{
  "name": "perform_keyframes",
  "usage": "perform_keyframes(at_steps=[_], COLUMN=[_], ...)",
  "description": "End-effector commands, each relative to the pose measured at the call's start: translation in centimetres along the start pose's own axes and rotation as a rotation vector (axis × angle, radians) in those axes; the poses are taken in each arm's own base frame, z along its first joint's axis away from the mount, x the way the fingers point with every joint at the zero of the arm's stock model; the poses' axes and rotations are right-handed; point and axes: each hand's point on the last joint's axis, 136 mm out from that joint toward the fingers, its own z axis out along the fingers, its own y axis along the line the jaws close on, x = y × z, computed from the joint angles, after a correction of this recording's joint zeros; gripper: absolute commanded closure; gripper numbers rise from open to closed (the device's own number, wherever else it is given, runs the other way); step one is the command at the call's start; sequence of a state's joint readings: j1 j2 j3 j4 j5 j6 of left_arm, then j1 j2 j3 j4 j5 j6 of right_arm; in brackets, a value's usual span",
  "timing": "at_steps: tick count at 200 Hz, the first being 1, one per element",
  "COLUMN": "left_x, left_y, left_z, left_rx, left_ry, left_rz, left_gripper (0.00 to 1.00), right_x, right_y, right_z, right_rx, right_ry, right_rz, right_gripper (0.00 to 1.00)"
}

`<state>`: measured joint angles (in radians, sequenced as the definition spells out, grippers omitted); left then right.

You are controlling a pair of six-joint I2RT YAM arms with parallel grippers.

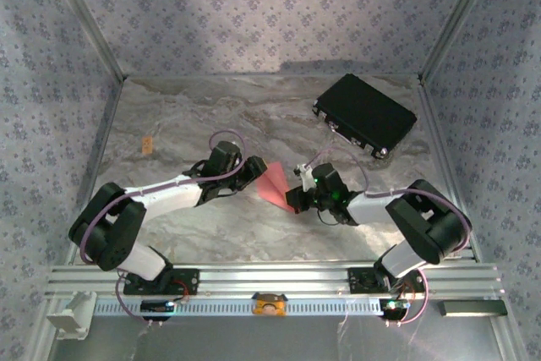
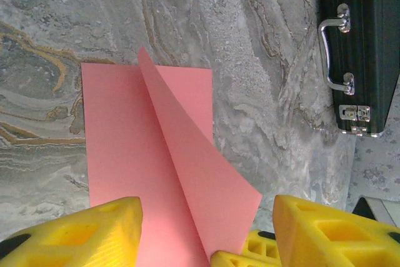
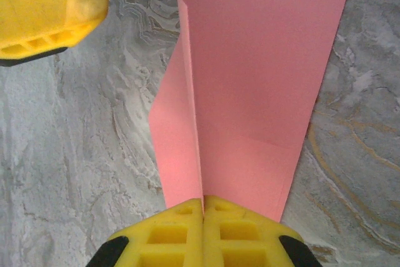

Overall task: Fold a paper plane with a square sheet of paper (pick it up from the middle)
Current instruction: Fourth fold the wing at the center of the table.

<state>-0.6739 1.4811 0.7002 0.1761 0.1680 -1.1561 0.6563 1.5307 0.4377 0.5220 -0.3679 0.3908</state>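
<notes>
Pinching hard, the right gripper (image 3: 203, 199) has its two yellow fingers squeezed together on the near end of the paper (image 3: 250, 60), right where a fold line (image 3: 197, 123) starts. From those fingers the paper goes straight ahead, away from the gripper. Its long way points the same way the fingers point, and the fold line runs forward from the fingertips too. Left of that line there is a narrow flap (image 3: 175, 123). Right of it the paper is wide and lies flat on the table (image 3: 62, 154).

Going farther out, the left gripper (image 2: 206, 207) is open. Its two yellow fingers stand wide apart and squeeze nothing. In its own camera the paper lies between those fingers and just in front of them, with the flap standing up along a slanted fold.

From above, the paper sits right between the two grippers. The right one touches it and the left one is just beside it. So the right arm has the paper and the left arm is the free one. I think the next job is for the left gripper to push the flap down or make the next fold, so it needs to line up with that fold line.

The paper is thin and plain pink with no marks. It is folded, but it does not look like a plane yet, since I see no pointy nose.
</notes>
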Motion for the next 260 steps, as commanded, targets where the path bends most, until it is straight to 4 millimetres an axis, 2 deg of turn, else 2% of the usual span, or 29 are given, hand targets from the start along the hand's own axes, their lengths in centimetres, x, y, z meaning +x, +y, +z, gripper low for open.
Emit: perform_keyframes(at_steps=[1, 51, 107, 137, 208, 260], left_x=[0.0, 0.5, 1.0, 1.2, 1.6, 2.2], left_y=[0.2, 0.1, 0.6, 0.6, 0.4, 1.9], left_z=[0.0, 0.7, 1.7, 2.7, 4.6, 5.8], left_rx=[0.006, 0.012, 0.006, 0.004, 0.011, -0.035], left_ry=[0.006, 0.035, 0.064, 0.088, 0.128, 0.158], left_rz=[0.006, 0.008, 0.005, 0.005, 0.013, -0.005], left_gripper=[0.43, 0.47, 0.69, 0.75, 0.78, 0.82], right_x=[-0.9, -0.8, -0.9, -0.9, -0.9, -0.9], right_y=[0.8, 0.7, -0.1, -0.6, -1.4, -1.6], right_z=[0.3, 0.7, 1.2, 1.4, 1.3, 1.5], right_rx=[-0.058, -0.076, -0.094, -0.107, -0.126, -0.151], right_ry=[0.003, 0.022, 0.025, 0.024, 0.016, 0.032], right_rz=[0.037, 0.071, 0.151, 0.201, 0.283, 0.343], right_gripper=[1.00, 1.00, 1.00, 1.00, 1.00, 1.00])
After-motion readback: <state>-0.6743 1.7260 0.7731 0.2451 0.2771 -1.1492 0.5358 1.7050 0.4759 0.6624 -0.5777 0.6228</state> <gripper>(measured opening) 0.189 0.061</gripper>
